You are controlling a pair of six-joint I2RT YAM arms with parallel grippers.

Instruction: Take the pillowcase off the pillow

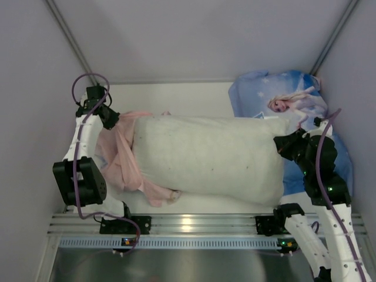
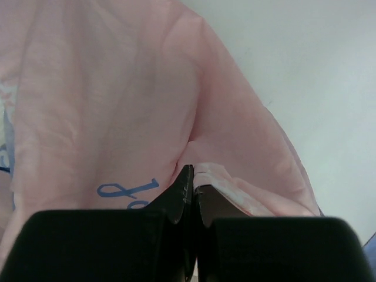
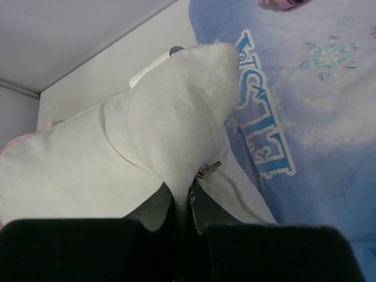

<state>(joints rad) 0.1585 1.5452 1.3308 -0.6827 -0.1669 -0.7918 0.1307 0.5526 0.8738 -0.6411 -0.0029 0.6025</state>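
Note:
The plain white pillow (image 1: 205, 158) lies across the middle of the table, almost fully bare. The pillowcase (image 1: 120, 158), pale pink side out, is bunched at the pillow's left end. My left gripper (image 1: 110, 117) is shut on a fold of the pillowcase (image 2: 117, 106) at its far left corner, the fabric pinched between the fingertips (image 2: 187, 182). My right gripper (image 1: 286, 144) is shut on the right end of the pillow (image 3: 170, 117), pinching white fabric beside a small zipper pull (image 3: 210, 168).
A second pillow clad in blue Elsa print (image 1: 282, 100) lies at the back right, under and behind the right arm, with "ELSA" lettering (image 3: 264, 129). Booth walls rise on both sides. A metal rail (image 1: 194, 226) runs along the near edge.

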